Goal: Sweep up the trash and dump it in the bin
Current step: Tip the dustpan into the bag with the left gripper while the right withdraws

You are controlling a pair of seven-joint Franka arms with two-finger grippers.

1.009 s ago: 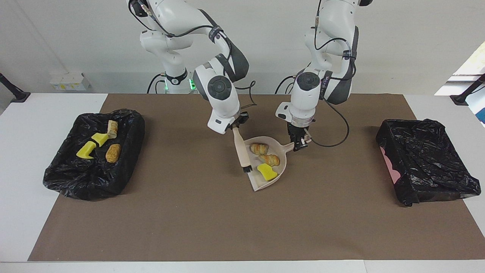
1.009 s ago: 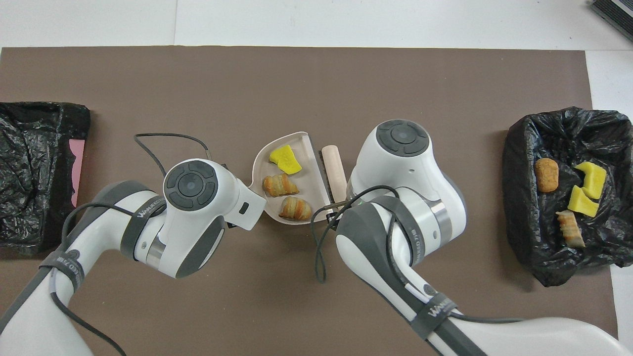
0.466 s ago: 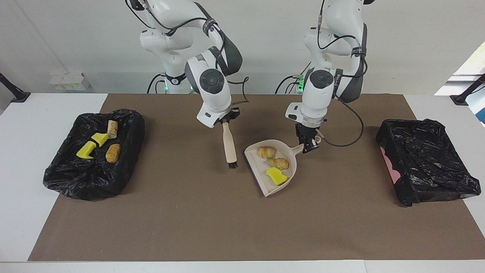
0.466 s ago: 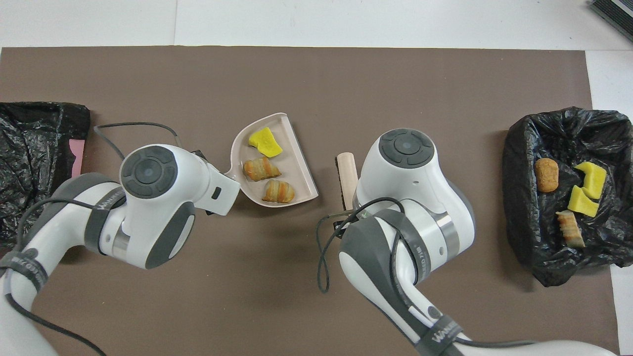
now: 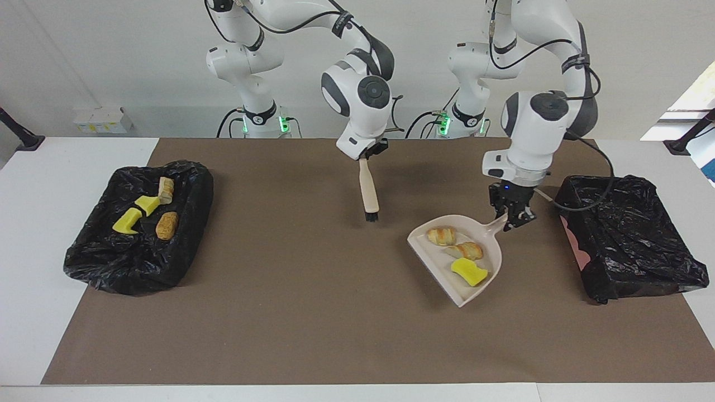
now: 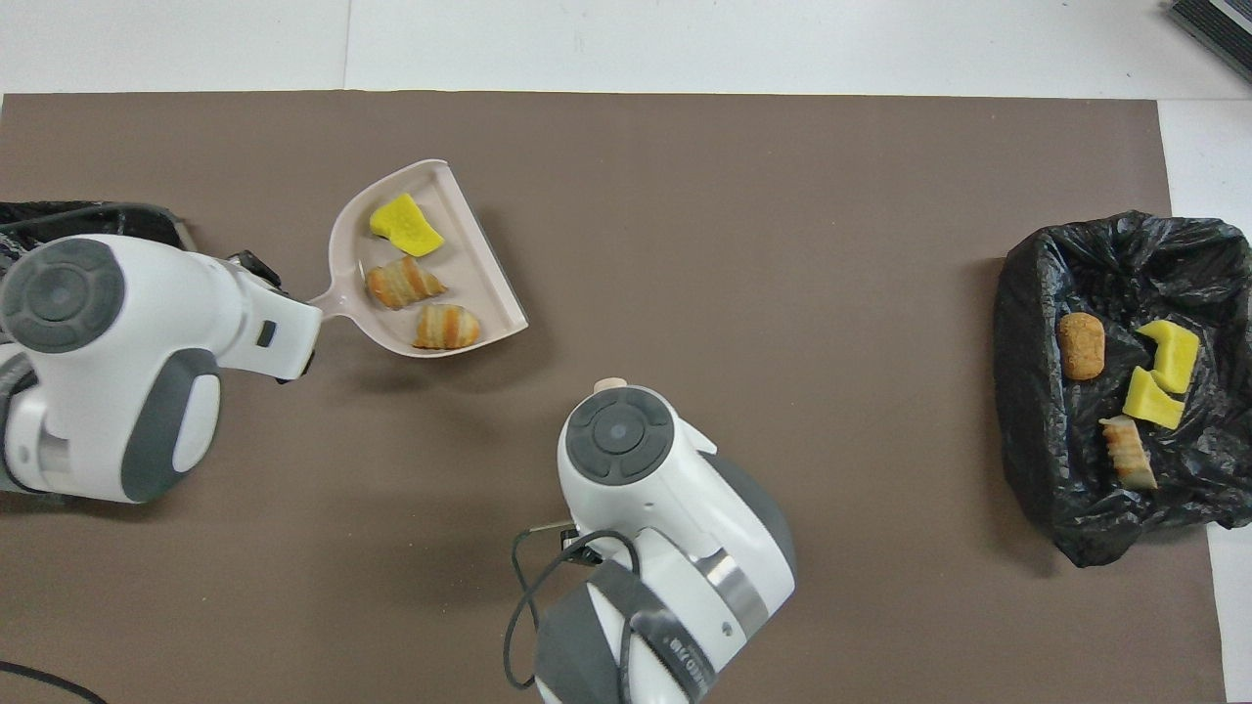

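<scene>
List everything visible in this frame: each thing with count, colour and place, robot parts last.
Dustpan: one, beige, held up over the mat near the empty bin.
Scraps in dustpan: three, one yellow chunk, two golden-brown pastry lumps.
Brush: one, beige handle, black bristles, hanging over the mat's middle.
Filled bin: one, black-lined, right arm's end, holding two yellow chunks and two brown lumps.
Empty bin: one, black-lined, left arm's end.
Mat: one, brown, on the white table.
Left gripper: shut on dustpan's handle.
Right gripper: shut on brush's handle.
</scene>
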